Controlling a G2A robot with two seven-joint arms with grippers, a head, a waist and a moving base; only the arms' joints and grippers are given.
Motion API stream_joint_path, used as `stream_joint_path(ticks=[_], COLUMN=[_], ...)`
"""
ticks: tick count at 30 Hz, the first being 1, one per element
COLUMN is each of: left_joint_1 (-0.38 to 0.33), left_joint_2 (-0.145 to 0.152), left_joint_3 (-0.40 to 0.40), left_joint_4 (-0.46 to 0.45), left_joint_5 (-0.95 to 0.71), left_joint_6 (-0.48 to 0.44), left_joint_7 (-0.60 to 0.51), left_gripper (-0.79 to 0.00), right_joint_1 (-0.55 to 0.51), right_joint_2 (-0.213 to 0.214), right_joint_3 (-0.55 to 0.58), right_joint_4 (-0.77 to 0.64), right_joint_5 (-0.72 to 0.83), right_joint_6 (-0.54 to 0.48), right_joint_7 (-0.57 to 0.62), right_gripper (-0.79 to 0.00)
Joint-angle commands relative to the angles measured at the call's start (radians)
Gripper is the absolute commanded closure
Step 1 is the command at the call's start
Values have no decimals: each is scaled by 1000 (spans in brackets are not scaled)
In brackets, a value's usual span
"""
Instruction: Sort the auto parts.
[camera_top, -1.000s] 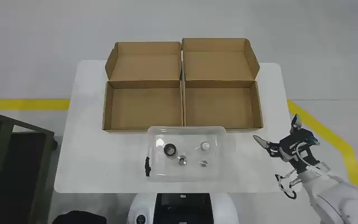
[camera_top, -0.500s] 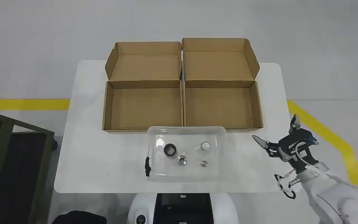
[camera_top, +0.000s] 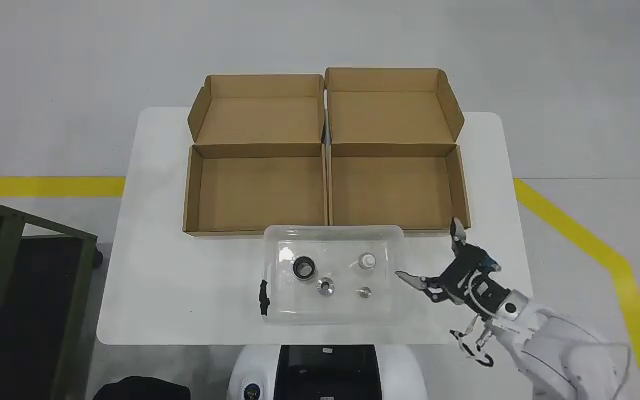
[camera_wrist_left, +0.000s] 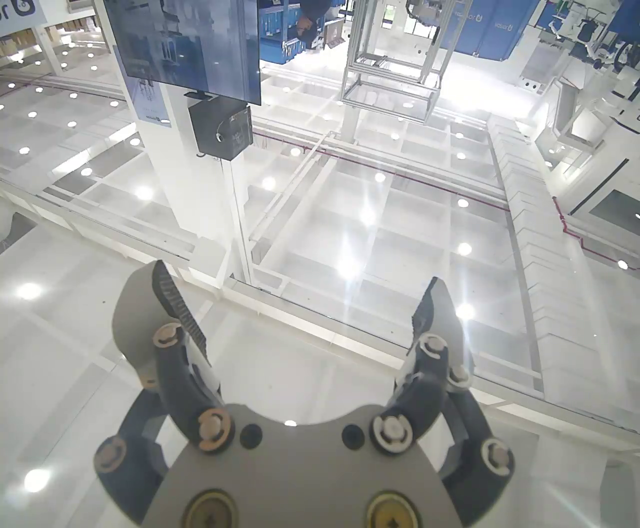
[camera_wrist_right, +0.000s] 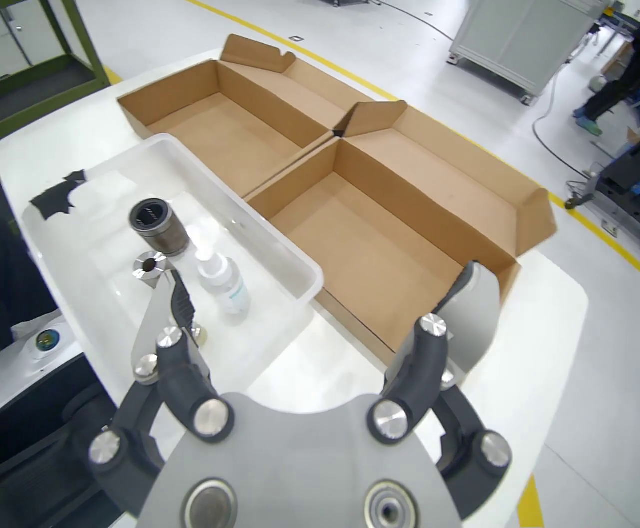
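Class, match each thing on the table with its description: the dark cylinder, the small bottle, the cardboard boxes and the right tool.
1. dark cylinder
2. small bottle
3. cardboard boxes
4. right tool

A. brown, lids open, beyond the tray
B. open, holding nothing, beside the tray
C. white, in the tray
D. near-black, in the tray, hole facing up

Pairs: 1-D, 2-C, 3-A, 4-B

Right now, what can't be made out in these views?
Small metal part, right wrist view: half hidden behind a finger of the right tool.
Parts in the clear tray, top view: too small to identify.
Left tool: its camera faces the ceiling, so its place over the table is unknown.
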Motion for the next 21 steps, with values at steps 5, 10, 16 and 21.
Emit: stream_joint_path(ticks=[5, 10, 16, 21], left_joint_1=[0, 0, 0, 0], left_joint_2=[0, 0, 0, 0], left_joint_3=[0, 0, 0, 0], left_joint_4=[0, 0, 0, 0], left_joint_5=[0, 0, 0, 0], left_joint_6=[0, 0, 0, 0], left_joint_7=[0, 0, 0, 0], left_gripper=[-785, -785, -785, -785], right_joint_1=[42, 84, 116, 136], right_joint_2=[3, 5, 9, 13], right_joint_3=[-117, -195, -237, -256], right_joint_4=[17, 44, 77, 112], right_joint_5=[-13, -40, -88, -117], right_joint_6=[-56, -73, -83, -80], right_joint_7=[22, 35, 48, 49], right_gripper=[-785, -785, -785, -785])
